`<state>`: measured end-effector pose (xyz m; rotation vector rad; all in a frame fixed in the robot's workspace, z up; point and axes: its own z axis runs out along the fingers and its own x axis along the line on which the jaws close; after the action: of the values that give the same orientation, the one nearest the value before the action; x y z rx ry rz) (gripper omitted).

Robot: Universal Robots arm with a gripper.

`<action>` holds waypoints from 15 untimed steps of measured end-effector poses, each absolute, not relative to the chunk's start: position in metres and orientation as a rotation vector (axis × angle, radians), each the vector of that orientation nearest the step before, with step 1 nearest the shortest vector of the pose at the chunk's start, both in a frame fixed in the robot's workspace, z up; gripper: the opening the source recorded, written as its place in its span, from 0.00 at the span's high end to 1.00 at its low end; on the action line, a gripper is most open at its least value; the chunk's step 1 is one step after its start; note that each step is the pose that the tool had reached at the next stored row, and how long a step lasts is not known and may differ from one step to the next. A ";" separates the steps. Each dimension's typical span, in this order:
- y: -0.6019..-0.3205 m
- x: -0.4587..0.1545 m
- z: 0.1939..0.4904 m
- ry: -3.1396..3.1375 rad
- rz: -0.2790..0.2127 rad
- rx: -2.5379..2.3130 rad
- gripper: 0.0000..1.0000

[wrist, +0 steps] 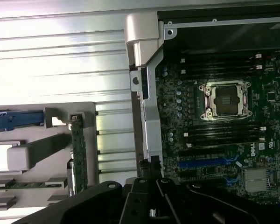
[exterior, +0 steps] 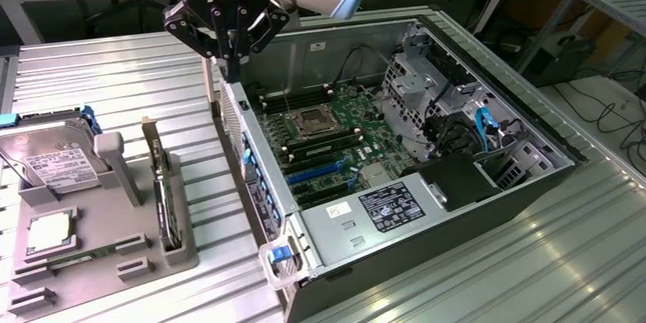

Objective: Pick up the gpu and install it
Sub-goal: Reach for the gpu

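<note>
1. The tool (exterior: 231,72) hung over the case (exterior: 234,119), above the wall that faced the holder (exterior: 187,251). Its fingers were together, with nothing between them.
2. The gpu (exterior: 162,187) stood on its long edge in a slot of the holder, outside the case and well apart from the tool.
3. The card's long axis ran roughly parallel to that case wall. From the tool it lay away from the case and further along the wall, toward the power supply (exterior: 389,206) end.
4. The exterior view gave the tool's height above the case wall, and the hard drive (exterior: 60,160) on the far side of the holder from the case.
5. The wrist view gave the gpu (wrist: 78,149) edge-on as a thin green strip. Inside the case it showed the blue slots (wrist: 203,162) bare — I judged the install not yet begun.
</note>
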<state>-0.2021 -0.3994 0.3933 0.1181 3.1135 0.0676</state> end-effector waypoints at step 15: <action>-0.400 -0.214 0.393 3.114 0.067 0.118 0.89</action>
<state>-0.2138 -0.3997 0.3933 0.1181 3.1140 0.0675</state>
